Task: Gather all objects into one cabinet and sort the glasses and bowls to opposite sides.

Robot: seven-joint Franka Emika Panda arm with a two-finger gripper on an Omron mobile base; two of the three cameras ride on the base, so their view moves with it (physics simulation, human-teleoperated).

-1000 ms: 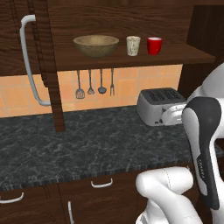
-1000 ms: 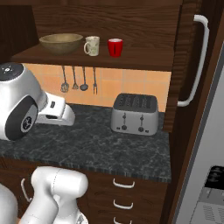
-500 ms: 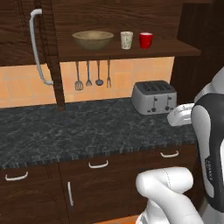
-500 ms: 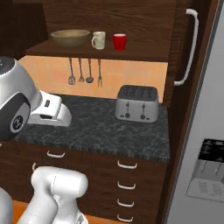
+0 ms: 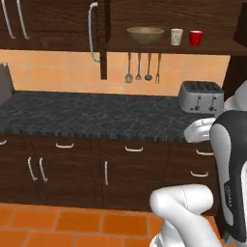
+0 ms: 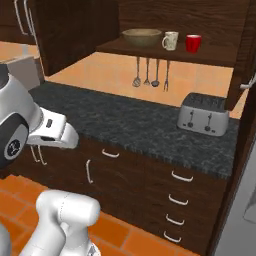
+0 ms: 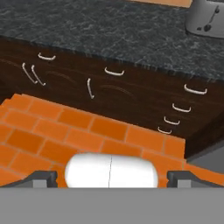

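Observation:
The cabinet (image 5: 169, 46) stands open above the counter, its door (image 5: 99, 34) with a curved pale handle swung out to the left. On its plank shelf a wide tan bowl (image 5: 145, 34) (image 6: 142, 37) sits at the left. A cream cup (image 5: 176, 36) (image 6: 170, 40) and a red cup (image 5: 195, 37) (image 6: 193, 43) stand to its right. My gripper (image 7: 112, 177) is open with nothing between its fingertips (image 7: 41, 177), low and far from the shelf, looking at the lower drawers and floor.
A silver toaster (image 5: 200, 95) (image 6: 204, 114) (image 7: 205, 17) stands on the dark speckled counter (image 5: 96, 116). Metal utensils (image 5: 143, 67) hang under the shelf. Brown drawers and doors (image 7: 109, 87) line the counter's front, with orange tiled floor (image 7: 65, 131) below.
The whole picture has shifted and shrunk: the base has backed away from the counter, and the floor now shows. Bowl and cups stay put on the shelf. The gripper stays open.

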